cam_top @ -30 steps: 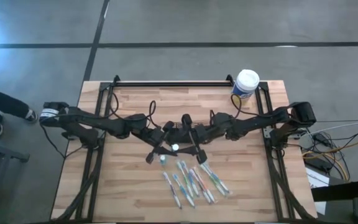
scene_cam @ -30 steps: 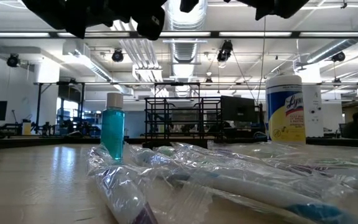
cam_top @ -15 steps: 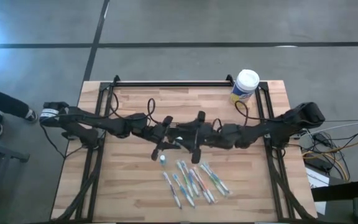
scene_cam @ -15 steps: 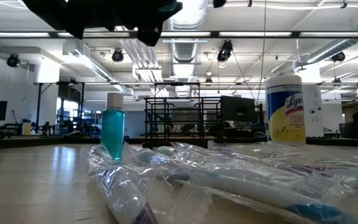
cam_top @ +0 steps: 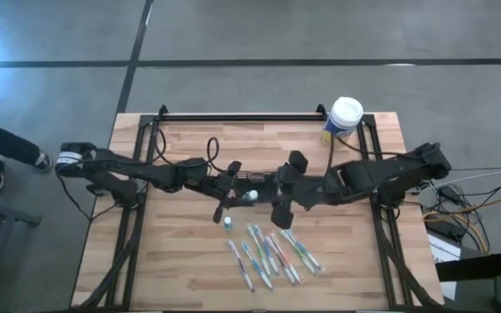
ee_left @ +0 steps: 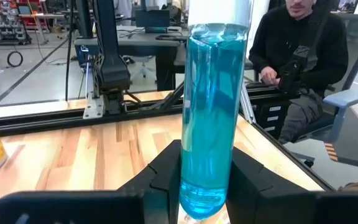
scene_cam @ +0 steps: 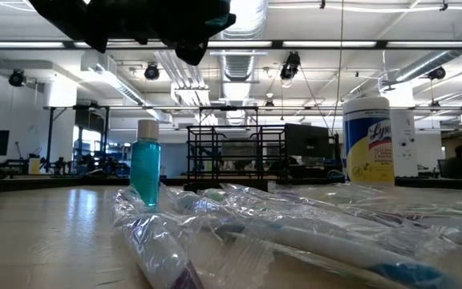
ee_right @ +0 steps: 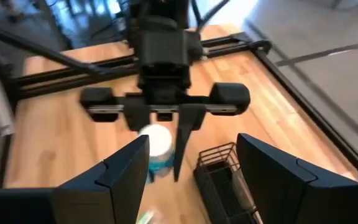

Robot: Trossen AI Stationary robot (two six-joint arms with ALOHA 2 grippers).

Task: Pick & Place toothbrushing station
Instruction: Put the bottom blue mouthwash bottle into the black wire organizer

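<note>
My left gripper pinches a blue bottle; my right gripper (partly open, empty) faces the toothbrushing station beside that bottle.

Two white-capped bottles of blue liquid: one raised bottle, one standing bottle. One white-lidded yellow-labelled canister far right, one black wire-mesh holder. Clear-wrapped toothbrushes near centre, too bunched to count.

The wooden table bears wrapped toothbrushes, a canister and a small bottle.
</note>
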